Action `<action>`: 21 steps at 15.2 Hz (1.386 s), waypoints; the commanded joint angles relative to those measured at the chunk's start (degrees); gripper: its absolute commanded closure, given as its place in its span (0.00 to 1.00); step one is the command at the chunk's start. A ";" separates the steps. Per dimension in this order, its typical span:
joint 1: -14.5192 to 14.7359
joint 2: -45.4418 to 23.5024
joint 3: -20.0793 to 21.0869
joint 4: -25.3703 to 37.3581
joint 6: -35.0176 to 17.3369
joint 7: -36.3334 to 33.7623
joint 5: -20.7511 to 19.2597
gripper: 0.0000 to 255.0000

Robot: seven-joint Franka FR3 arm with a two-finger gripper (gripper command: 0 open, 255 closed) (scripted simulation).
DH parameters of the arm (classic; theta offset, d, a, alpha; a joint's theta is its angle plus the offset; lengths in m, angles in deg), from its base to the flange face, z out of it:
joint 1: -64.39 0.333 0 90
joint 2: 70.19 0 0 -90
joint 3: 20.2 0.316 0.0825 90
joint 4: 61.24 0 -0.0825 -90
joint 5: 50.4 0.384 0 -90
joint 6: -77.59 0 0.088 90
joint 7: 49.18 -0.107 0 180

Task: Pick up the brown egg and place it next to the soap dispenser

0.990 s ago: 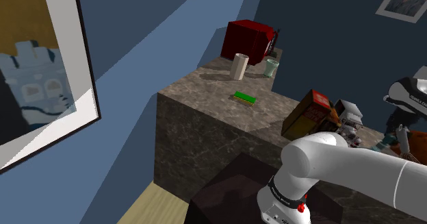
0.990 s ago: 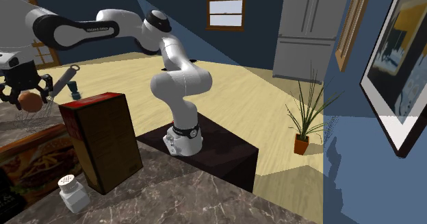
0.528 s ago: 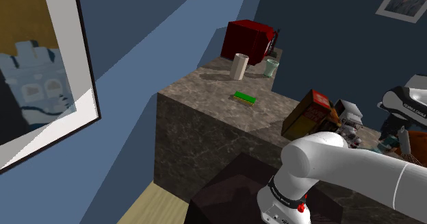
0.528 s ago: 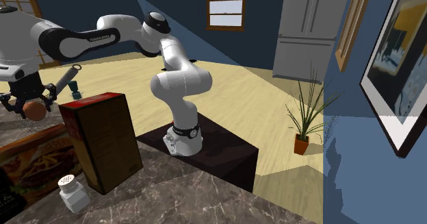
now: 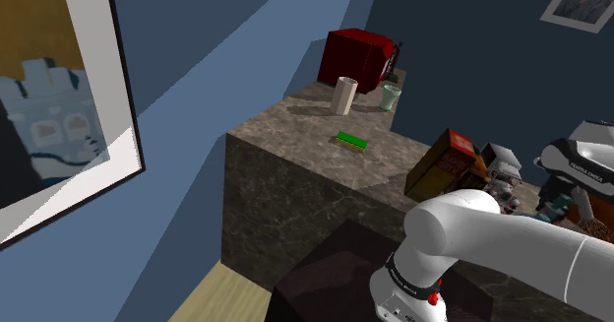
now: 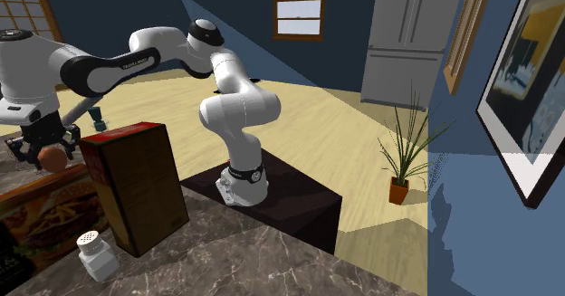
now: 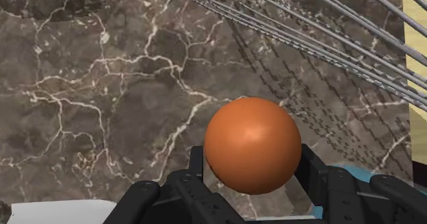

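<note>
My gripper (image 7: 252, 178) clamps the egg (image 7: 253, 145) — smooth, glossy, orange-brown — over the marble worktop (image 7: 102, 85), near its edge. Wrist view: whisk wires (image 7: 328, 31); second exterior view: dark red box (image 6: 136, 186).

The marble counter (image 5: 285, 123) bears a red box (image 5: 356, 59), a pale cup (image 5: 343, 95), a glass (image 5: 391, 97) and a green block (image 5: 352, 141).

Black claw (image 6: 45, 152) around brown egg (image 6: 52, 158)
</note>
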 commanded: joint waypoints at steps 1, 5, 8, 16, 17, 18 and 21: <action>-0.01 0.31 -1.24 -0.85 -0.92 -0.56 -1.09 1.00; 0.35 0.82 -3.78 -1.87 -2.60 -1.49 -3.21 1.00; 0.76 1.23 -6.00 -2.58 -3.98 -2.29 -5.07 1.00; 0.76 1.25 -5.99 -2.58 -3.97 -2.29 -5.08 1.00; 0.79 1.23 -5.96 -2.58 -3.95 -2.32 -5.05 0.00; 0.83 1.23 -5.98 -2.56 -3.95 -2.34 -5.05 0.00; 0.88 1.22 -5.98 -2.51 -3.94 -2.33 -5.04 0.00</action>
